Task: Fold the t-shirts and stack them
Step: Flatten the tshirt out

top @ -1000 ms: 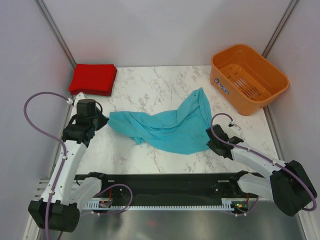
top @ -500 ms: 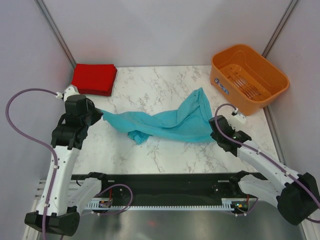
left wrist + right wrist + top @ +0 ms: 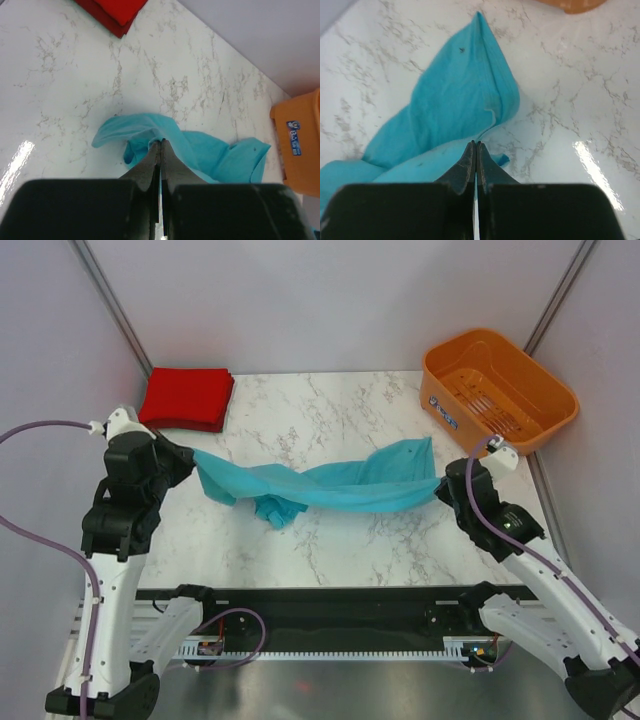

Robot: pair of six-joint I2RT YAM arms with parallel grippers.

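The left gripper (image 3: 190, 454) is clamping one end of the teal-blue t-shirt (image 3: 330, 485) and the right gripper (image 3: 441, 490) the other, fingers pressed together on cloth, holding it stretched over the marble table (image 3: 330, 410) with its middle sagging, while the red t-shirt (image 3: 187, 397) is lying folded in the far-left corner.

Left tool (image 3: 161, 142), right tool (image 3: 475, 144): both pinched

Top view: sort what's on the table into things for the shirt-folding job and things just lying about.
Job: teal t-shirt, held stretched between the left gripper and right gripper; folded red t-shirt at the far left corner.
Lying about: orange slotted basket at the far right.
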